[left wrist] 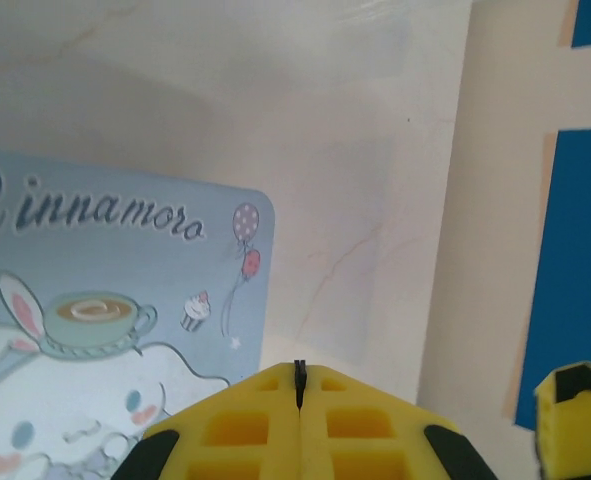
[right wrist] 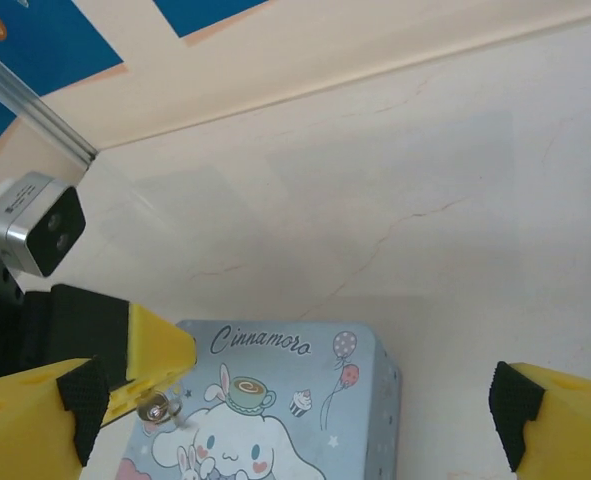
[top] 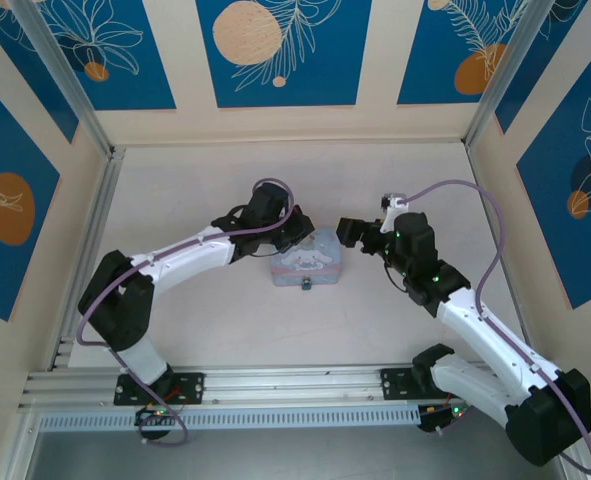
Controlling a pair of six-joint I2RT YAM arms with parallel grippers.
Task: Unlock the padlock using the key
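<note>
The padlock (top: 305, 286) is a tiny dark lump at the near side of the pastel-blue tin (top: 310, 262). My left gripper (left wrist: 300, 388) hovers over the tin's far left corner, shut on the key (left wrist: 299, 372). A thin dark sliver of the key pokes out between the yellow fingertips. In the right wrist view the key's silvery end (right wrist: 157, 408) hangs under the left gripper's yellow fingers (right wrist: 160, 350), above the tin's lid (right wrist: 295, 400). My right gripper (right wrist: 300, 430) stands wide open just right of the tin, holding nothing. In the top view the two grippers, left (top: 300, 235) and right (top: 347, 232), face each other over the tin.
The tin sits mid-table on a pale marbled surface (top: 195, 200). Cream walls with blue panels (top: 280, 50) close in the back and both sides. An aluminium rail (top: 295, 385) runs along the near edge by the arm bases.
</note>
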